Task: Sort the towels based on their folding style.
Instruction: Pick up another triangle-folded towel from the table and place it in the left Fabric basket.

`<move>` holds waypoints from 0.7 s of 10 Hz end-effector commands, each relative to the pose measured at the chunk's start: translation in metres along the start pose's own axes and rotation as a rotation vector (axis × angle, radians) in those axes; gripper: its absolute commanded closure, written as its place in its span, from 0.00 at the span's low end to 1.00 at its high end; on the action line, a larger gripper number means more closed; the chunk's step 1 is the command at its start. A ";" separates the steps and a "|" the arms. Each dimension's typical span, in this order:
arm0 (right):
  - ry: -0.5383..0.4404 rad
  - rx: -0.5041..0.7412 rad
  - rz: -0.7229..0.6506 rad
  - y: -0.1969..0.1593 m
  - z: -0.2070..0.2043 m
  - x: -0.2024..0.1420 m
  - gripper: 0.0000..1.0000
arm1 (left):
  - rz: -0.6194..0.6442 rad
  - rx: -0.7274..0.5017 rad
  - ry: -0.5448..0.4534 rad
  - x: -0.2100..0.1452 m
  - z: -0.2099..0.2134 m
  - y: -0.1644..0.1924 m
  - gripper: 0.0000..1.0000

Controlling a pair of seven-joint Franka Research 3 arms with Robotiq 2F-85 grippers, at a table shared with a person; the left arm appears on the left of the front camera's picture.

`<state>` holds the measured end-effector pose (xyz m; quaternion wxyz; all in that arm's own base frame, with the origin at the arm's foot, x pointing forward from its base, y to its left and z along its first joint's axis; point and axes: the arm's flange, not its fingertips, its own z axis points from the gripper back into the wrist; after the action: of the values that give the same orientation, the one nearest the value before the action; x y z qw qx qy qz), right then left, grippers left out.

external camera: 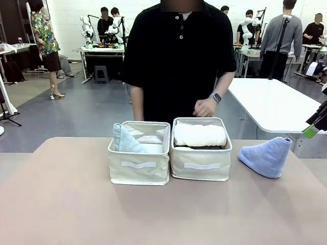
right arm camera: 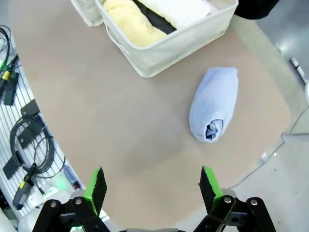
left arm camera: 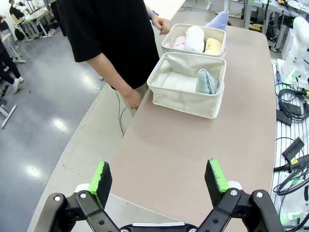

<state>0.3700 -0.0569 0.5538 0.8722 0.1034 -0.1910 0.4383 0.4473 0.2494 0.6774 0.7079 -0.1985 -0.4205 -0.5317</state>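
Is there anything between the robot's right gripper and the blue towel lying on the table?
No. In the right wrist view, just bare table lies between the open right gripper and the blue towel.

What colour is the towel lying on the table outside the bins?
The towel is light blue, clearest in the right wrist view.

A robotics lab in a large open hall.
A glossy grey floor runs under rows of work tables along white walls, with people standing or sitting at them farther off. A white table and a black pole stand sit just behind the beige surface, where a person in a black shirt stands. A white robot arm is fixed at the surface's edge, with bundled cables beside it.
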 end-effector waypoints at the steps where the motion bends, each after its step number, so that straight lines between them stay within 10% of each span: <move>1: 0.000 0.004 -0.001 0.000 0.000 0.000 0.00 | -0.001 0.000 0.004 0.000 0.001 -0.001 0.00; 4: 0.224 -0.273 -0.159 0.004 -0.031 0.044 0.00 | -0.001 0.000 0.004 0.000 0.001 -0.001 0.00; 7: 0.349 -0.290 -0.209 -0.008 -0.055 0.067 0.00 | -0.001 0.000 0.004 0.000 0.001 -0.001 0.00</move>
<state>0.4156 0.0078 0.5298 0.9282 -0.0785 -0.1210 0.3431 0.4475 0.2494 0.6775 0.7079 -0.1984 -0.4204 -0.5318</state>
